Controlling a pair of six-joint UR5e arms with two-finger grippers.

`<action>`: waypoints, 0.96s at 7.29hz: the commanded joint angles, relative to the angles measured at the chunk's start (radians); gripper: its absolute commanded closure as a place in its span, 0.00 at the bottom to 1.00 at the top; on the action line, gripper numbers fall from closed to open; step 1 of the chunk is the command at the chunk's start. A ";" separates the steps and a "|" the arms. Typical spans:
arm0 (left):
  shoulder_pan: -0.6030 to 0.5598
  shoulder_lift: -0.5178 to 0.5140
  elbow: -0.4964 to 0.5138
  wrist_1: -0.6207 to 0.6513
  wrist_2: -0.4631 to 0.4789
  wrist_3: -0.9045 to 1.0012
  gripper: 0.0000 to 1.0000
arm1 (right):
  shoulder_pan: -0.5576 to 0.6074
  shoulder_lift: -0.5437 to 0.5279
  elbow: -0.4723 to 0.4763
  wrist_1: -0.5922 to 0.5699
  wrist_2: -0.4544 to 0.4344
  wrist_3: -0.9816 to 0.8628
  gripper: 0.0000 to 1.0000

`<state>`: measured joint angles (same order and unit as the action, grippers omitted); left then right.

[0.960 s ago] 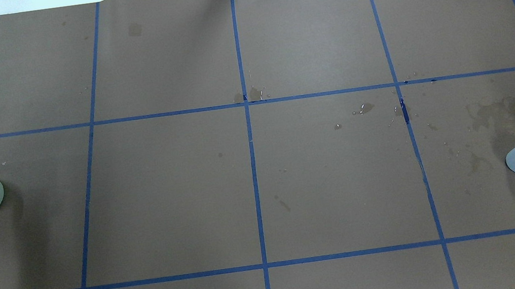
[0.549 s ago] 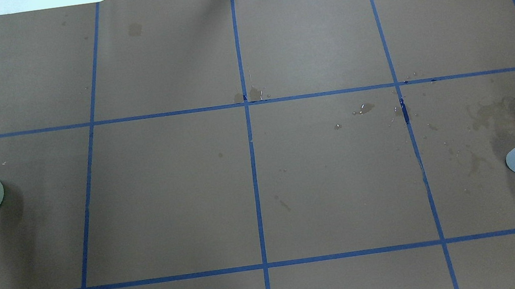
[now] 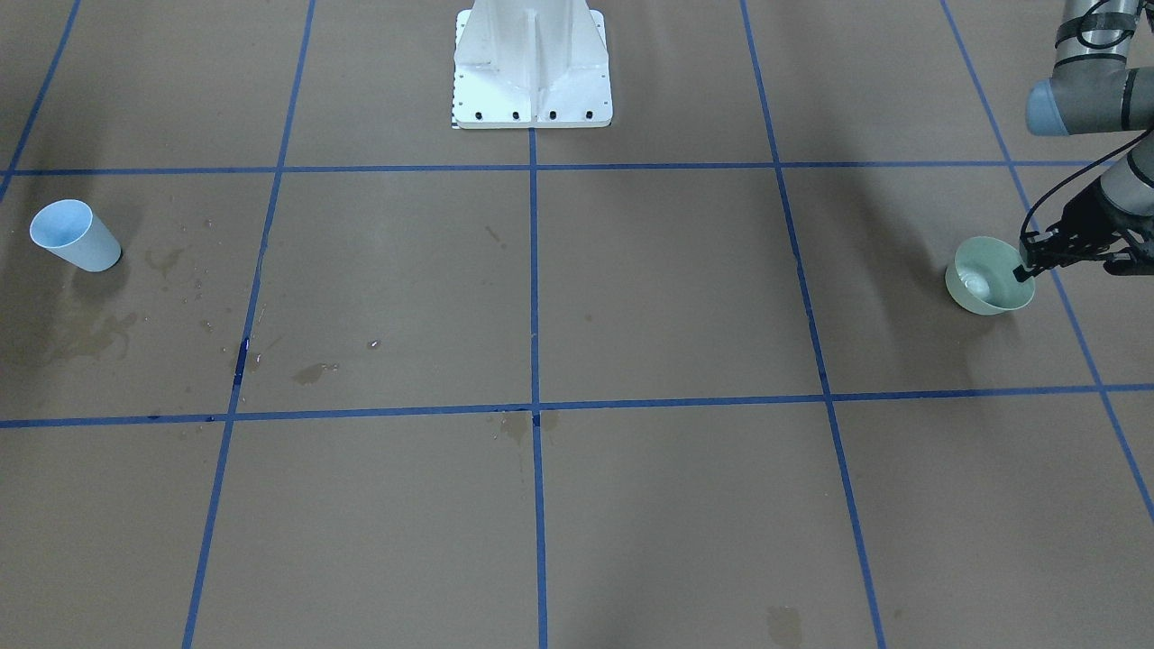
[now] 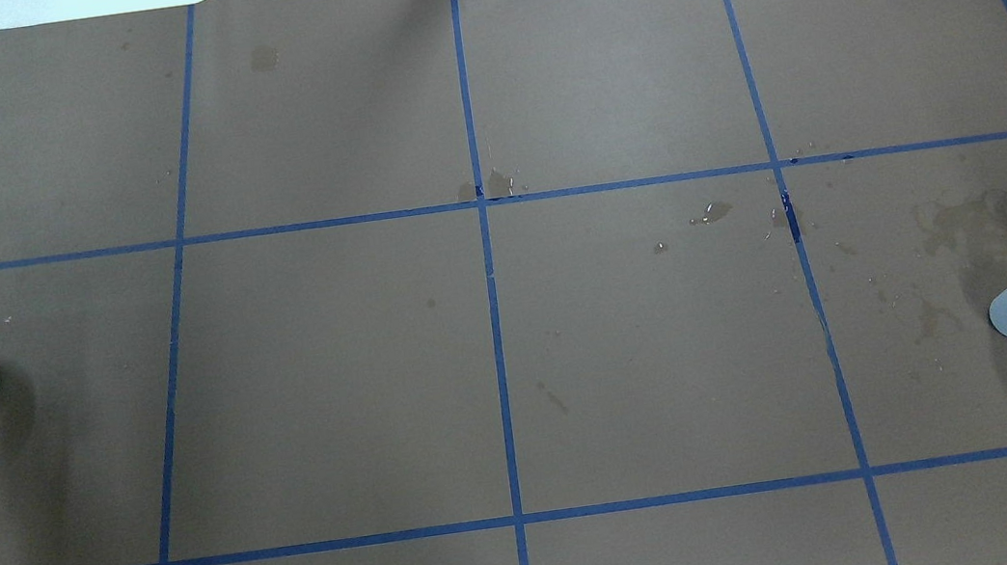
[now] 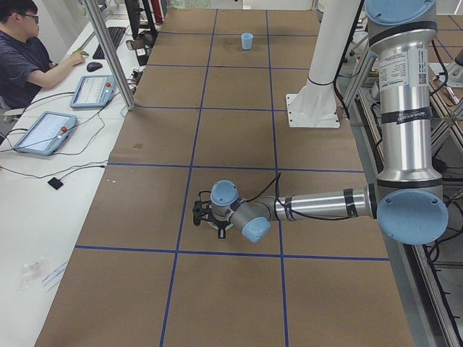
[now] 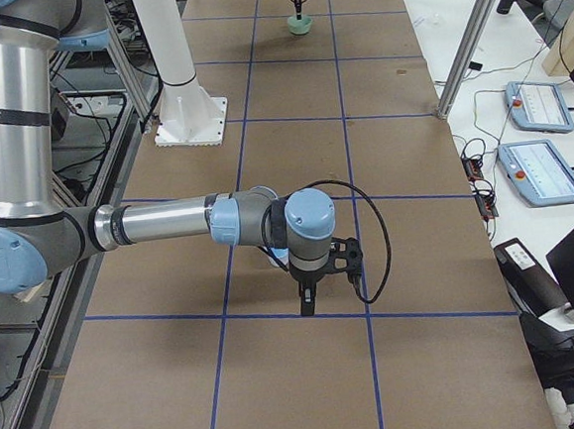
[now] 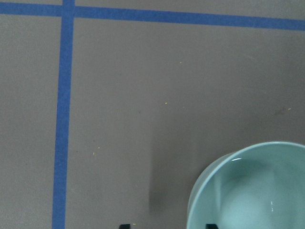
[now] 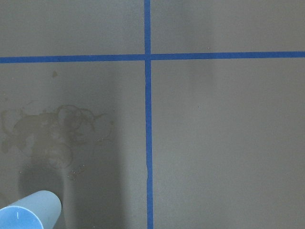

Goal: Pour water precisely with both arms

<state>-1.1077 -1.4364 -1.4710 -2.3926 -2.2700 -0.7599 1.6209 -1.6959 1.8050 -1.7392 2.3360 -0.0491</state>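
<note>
1. A brown paper-covered tabletop is marked off into squares by blue tape lines.
2. A white bolted pedestal stands at its robot-side edge.
3. Dull dark stains spot the paper.
4. On a side desk lie two tablets, a keyboard and a mouse.
5. A person sits at that desk.

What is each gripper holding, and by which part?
The left gripper straddles the rim of the bowl; whether it clamps it cannot be told. The right gripper holds nothing.
</note>
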 commanded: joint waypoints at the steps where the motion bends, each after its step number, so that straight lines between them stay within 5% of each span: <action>1: -0.001 -0.006 -0.053 0.028 -0.069 -0.010 1.00 | 0.001 0.008 -0.001 0.001 -0.006 0.000 0.00; 3: -0.040 -0.100 -0.145 0.228 -0.132 -0.013 1.00 | 0.008 0.010 0.014 -0.003 -0.001 0.000 0.00; 5: -0.034 -0.343 -0.279 0.628 -0.126 -0.117 1.00 | 0.010 0.004 0.016 -0.002 -0.001 0.000 0.00; 7: 0.113 -0.586 -0.269 0.731 -0.094 -0.394 1.00 | 0.008 0.010 0.019 -0.006 -0.007 -0.002 0.00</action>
<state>-1.0876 -1.8794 -1.7356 -1.7337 -2.3875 -0.9894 1.6300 -1.6892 1.8219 -1.7430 2.3335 -0.0501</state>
